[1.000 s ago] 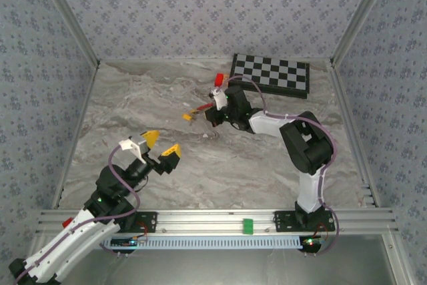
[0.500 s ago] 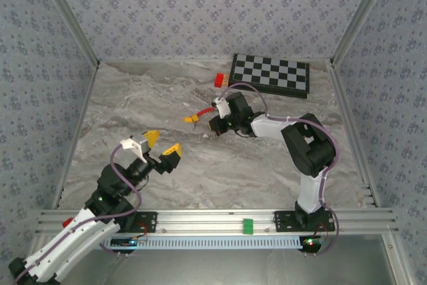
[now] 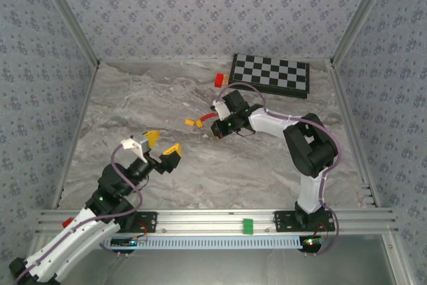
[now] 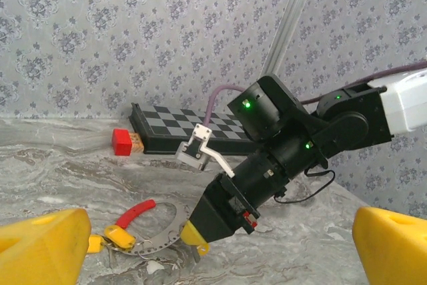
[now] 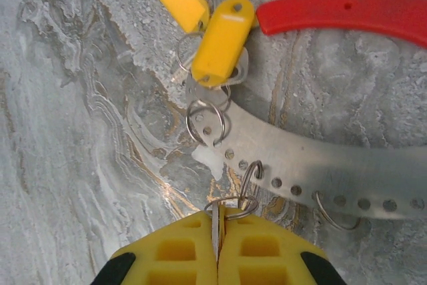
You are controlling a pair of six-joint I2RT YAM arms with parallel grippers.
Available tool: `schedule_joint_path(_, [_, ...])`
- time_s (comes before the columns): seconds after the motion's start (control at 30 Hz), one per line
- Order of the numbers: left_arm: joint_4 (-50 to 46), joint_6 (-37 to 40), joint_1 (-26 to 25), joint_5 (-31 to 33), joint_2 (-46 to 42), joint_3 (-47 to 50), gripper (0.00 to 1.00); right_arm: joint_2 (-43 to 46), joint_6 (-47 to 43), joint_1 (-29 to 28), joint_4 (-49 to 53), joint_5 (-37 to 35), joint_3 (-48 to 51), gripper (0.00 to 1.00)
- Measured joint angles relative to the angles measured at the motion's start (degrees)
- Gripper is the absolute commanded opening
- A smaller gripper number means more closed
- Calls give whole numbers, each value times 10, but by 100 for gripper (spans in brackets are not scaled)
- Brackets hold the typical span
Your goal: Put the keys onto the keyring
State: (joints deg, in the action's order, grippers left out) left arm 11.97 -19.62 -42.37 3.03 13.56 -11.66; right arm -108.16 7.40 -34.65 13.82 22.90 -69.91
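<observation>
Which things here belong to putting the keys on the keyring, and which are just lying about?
Job in hand:
keys
keyring
right gripper, shut on a small wire ring
left gripper, open

Lying about:
checkerboard
red block

The keyring is looking like a flat strip of dull, brushed grey metal punched with small holes. Its red section at the upper right is coming across as smooth, slightly shiny plastic. The keys are wearing glossy yellow plastic heads, with thin bright wire rings catching the light just below them. The pads on the right hand are showing matt yellow plastic with a moulded grid. The counter is reading as grey marble-pattern stuff, a bit grainy up close. In the top view, the rail along the bottom is looking like bare ribbed aluminium.
</observation>
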Motion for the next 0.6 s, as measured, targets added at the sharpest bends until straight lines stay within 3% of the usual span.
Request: schedule_joint_path(0.6, [-9, 0, 4, 0, -37, 10, 100, -36, -17, -4, 149, -2, -54, 10])
